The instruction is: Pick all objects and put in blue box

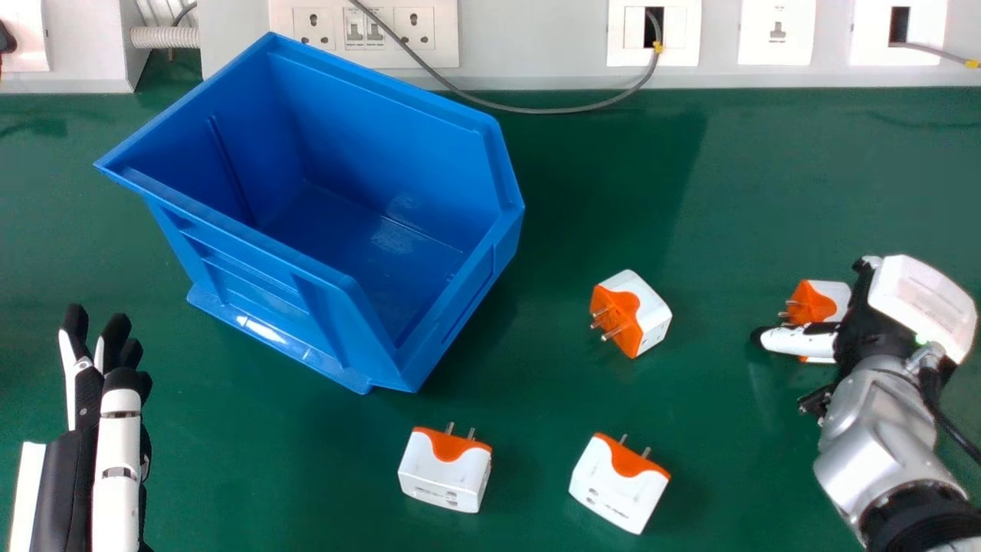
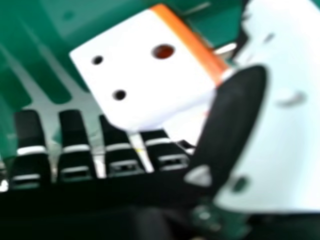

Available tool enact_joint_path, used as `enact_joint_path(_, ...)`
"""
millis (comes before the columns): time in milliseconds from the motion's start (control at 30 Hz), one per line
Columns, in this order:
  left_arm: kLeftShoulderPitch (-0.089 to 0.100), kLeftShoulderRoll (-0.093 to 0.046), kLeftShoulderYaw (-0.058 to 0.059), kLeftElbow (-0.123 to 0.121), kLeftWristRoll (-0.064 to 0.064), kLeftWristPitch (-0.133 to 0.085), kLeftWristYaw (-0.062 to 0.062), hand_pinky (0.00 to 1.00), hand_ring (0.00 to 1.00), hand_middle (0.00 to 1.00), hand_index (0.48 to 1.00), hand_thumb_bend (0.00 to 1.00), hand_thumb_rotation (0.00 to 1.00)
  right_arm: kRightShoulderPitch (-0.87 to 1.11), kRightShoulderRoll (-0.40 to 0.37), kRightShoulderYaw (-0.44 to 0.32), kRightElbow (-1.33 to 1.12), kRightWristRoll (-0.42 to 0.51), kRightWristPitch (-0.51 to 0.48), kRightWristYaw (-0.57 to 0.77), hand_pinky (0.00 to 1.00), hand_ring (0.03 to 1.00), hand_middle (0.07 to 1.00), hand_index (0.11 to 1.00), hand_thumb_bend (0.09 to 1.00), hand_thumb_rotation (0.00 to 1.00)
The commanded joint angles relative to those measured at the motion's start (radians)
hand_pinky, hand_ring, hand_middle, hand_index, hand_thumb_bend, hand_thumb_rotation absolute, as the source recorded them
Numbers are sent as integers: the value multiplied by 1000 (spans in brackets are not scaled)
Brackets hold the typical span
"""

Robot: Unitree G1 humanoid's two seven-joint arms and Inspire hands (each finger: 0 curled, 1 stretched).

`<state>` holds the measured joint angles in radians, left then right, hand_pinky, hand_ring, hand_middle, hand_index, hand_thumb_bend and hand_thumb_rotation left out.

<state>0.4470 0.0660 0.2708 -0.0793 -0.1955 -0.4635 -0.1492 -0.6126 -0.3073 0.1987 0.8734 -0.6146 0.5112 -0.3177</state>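
Right hand (image 1: 920, 303), unclenched, at one orange-and-white plug adapter (image 1: 831, 295).
Thumb and fingers relaxed to either side of the adapter, which lay on the green table (image 1: 736, 192); thumb contact, closely viewed, was perhaps slight. Outward: second adapter (image 1: 647, 310), between hand and blue box (image 1: 253, 284); two more, (image 1: 444, 475) and (image 1: 617, 483), nearer the robot; left hand (image 1: 119, 452), at the head view's left.

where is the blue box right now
The blue box stands in the head view's upper left, just before the wall sockets, with the left hand nearer the camera.
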Motion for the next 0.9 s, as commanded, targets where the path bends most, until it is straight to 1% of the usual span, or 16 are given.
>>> enact_joint_path(0,8,3,3,-24,-4,-11,-3,1000,1000,1000,1000,194,1000,-44,-19,8,13,9,6,16,725,824,877,855,677,438)
enact_joint_path(67,8,2,4,-23,-5,-11,-2,1000,1000,1000,1000,202,1000,-56,-21,15,30,14,8,26,727,831,882,861,665,437)
enact_joint_path(100,9,1,3,-25,-5,-9,-2,1000,1000,1000,1000,200,1000,-63,-20,11,43,25,6,28,710,818,872,853,666,411)
enact_joint_path(133,11,2,3,-29,-3,-7,-1,1000,1000,1000,1000,205,1000,-67,-20,0,48,40,-3,26,580,698,789,810,662,354)
enact_joint_path(167,14,1,3,-33,-3,-5,0,1000,1000,1000,1000,209,1000,-66,-19,-11,50,55,-17,15,458,568,677,750,654,252)
enact_joint_path(200,16,0,3,-37,-4,-1,1,1000,1000,1000,1000,217,1000,-63,-19,-21,48,66,-33,3,374,471,581,702,605,129)
enact_joint_path(233,18,0,3,-41,-4,2,2,1000,1000,1000,1000,223,1000,-57,-19,-26,45,74,-47,-11,319,407,529,676,581,65)
enact_joint_path(267,20,0,4,-46,-4,6,4,1000,1000,1000,1000,230,1000,-52,-21,-25,43,76,-59,-23,296,417,514,664,556,33)
enact_joint_path(300,22,0,4,-49,-6,9,4,1000,1000,1000,1000,238,1000,-48,-24,-22,43,76,-70,-31,306,427,505,649,543,17)
enact_joint_path(333,24,-1,4,-53,-3,11,6,1000,1000,1000,1000,238,1000,-45,-28,-18,45,75,-84,-39,324,428,506,637,535,8)
enact_joint_path(500,29,-2,8,-62,3,12,10,1000,1000,1000,1000,244,1000,-36,-48,-14,53,78,-139,-55,377,420,524,615,523,0)
enact_joint_path(533,30,0,9,-61,6,10,11,1000,1000,1000,1000,252,1000,-38,-48,-17,56,80,-145,-60,380,421,524,616,523,0)
enact_joint_path(600,31,-1,9,-67,9,16,16,1000,1000,1000,1000,266,1000,-42,-49,-17,61,78,-139,-69,355,422,519,623,524,0)
enact_joint_path(733,35,1,8,-80,9,29,22,1000,1000,1000,1000,257,998,-45,-52,-15,67,78,-143,-78,322,417,517,621,525,0)
enact_joint_path(833,36,1,7,-85,4,34,21,1000,1000,1000,1000,253,996,-43,-53,-26,62,91,-159,-76,339,414,527,615,522,0)
enact_joint_path(867,36,1,7,-86,5,36,21,1000,1000,1000,1000,254,994,-42,-53,-23,62,90,-161,-84,346,415,528,613,522,0)
